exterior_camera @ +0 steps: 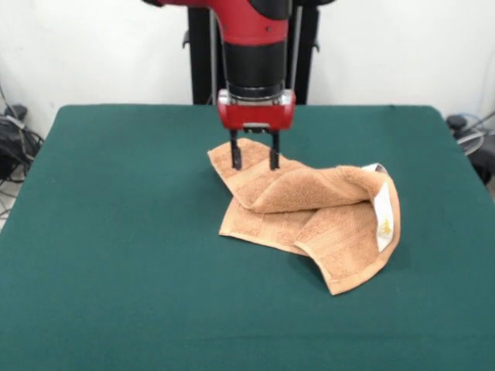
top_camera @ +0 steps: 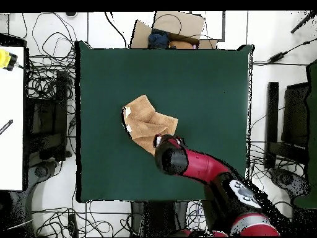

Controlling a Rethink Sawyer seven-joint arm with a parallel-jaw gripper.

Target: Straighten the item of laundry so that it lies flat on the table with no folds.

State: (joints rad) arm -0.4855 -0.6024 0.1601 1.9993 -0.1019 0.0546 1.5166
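**Towel still folded, gripper above its far corner**

Orange-tan terry towel [exterior_camera: 309, 212] sits roughly mid-table, a bit toward the robot's side, on the dark green table [exterior_camera: 116, 232]. Not flat. From the front, one flap is folded over the middle and makes a raised diagonal ridge; a lower layer pokes out beneath it toward the camera, and the end with the white tags [exterior_camera: 383, 216] curls up and over. At least two layers overlap, likely three at the middle. Overhead view agrees: towel [top_camera: 145, 121] reads as a crumpled, irregular shape, not a rectangle, with a white tag at one edge.

Red and black arm comes down from the pedestal side. Gripper [exterior_camera: 254, 164] is above the towel's far corner, the one nearest the robot. The two dark fingers stand wide open, tips above the cloth. No fabric is pinched between them; the gap looks empty from the front, and in the overhead view the arm hides the fingers.

Progress judgement: early, little of the flattening is visibly done. Left to do: pull out the folded-over flap, uncurl the tagged end, spread all four corners so one layer lies on the felt. Plenty of bare table all around for that. Cables and clutter lie beyond the table edges, none near the towel.
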